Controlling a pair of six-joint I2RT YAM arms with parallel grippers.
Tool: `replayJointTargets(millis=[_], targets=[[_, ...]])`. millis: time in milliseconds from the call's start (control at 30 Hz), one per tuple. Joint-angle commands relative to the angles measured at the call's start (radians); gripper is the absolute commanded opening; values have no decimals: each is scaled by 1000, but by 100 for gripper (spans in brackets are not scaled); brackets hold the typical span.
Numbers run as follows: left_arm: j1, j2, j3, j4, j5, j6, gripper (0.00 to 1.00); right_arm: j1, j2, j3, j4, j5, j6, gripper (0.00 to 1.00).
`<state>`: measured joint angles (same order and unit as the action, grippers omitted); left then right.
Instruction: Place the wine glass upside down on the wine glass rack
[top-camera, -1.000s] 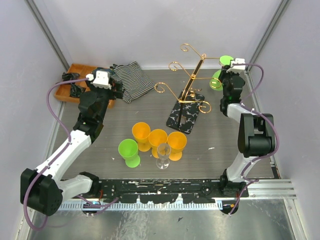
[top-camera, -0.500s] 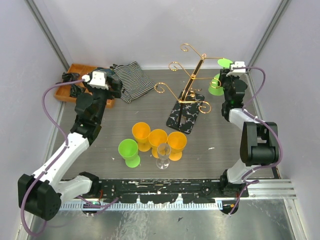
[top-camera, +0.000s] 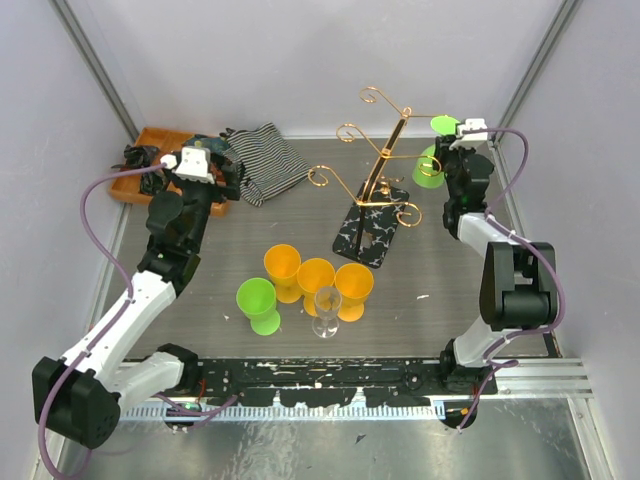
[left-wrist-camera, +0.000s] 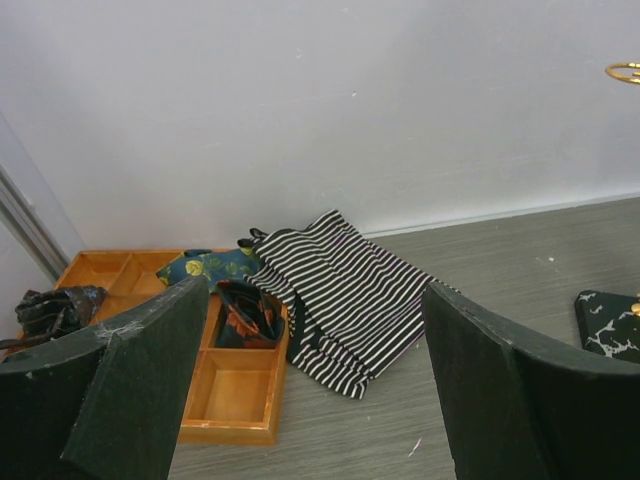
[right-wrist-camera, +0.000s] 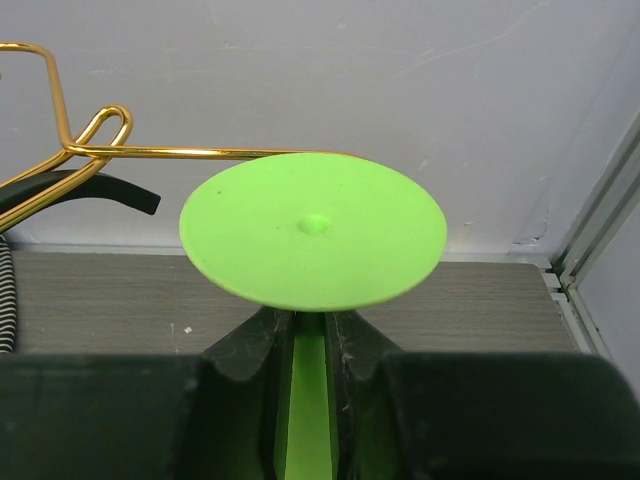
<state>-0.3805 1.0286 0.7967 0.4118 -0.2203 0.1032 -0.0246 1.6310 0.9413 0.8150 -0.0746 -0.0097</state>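
Observation:
The wine glass rack (top-camera: 385, 150) is gold wire on a black speckled base (top-camera: 372, 232) at the back centre-right. My right gripper (top-camera: 449, 160) is shut on the stem of a green plastic wine glass (top-camera: 431, 167), held upside down just right of the rack. In the right wrist view its round foot (right-wrist-camera: 312, 230) is uppermost, the fingers (right-wrist-camera: 255, 345) clamp the stem, and a gold rack arm (right-wrist-camera: 200, 152) runs right behind the foot. My left gripper (top-camera: 222, 165) is open and empty at the back left; it also shows in the left wrist view (left-wrist-camera: 315, 292).
A clear wine glass (top-camera: 327, 305) stands upright among three orange goblets (top-camera: 316, 275) and a green goblet (top-camera: 258, 300) at the front centre. A wooden tray (left-wrist-camera: 215, 395) with cloth items and a striped cloth (left-wrist-camera: 355, 300) lie at the back left. Walls close in on three sides.
My right gripper has carried the green glass slightly left, closer to the rack's arm. My left arm has shifted a little to the left.

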Motion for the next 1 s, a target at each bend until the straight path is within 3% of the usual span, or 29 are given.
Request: replayJointTargets(millis=[0, 100, 367, 467, 533, 700, 967], targets=[[-2, -11, -14, 0, -7, 1, 94, 23, 12, 55, -14, -64, -6, 7], [-1, -10, -16, -10, 1, -3, 94, 22, 6, 58, -28, -59, -12, 13], [-2, -24, -20, -45, 4, -10, 95, 23, -94, -8, -82, 11, -71, 58], [-2, -31, -26, -48, 2, -8, 95, 22, -146, -48, -98, 52, -76, 81], [-3, -38, -30, -53, -1, -7, 96, 22, -185, -64, -125, 77, -84, 90], [-1, -51, -28, -103, 4, -5, 97, 19, -273, -85, -234, 124, -98, 100], [-1, -48, -29, -130, 21, -19, 99, -10, -328, -124, -328, 194, -73, 100]])
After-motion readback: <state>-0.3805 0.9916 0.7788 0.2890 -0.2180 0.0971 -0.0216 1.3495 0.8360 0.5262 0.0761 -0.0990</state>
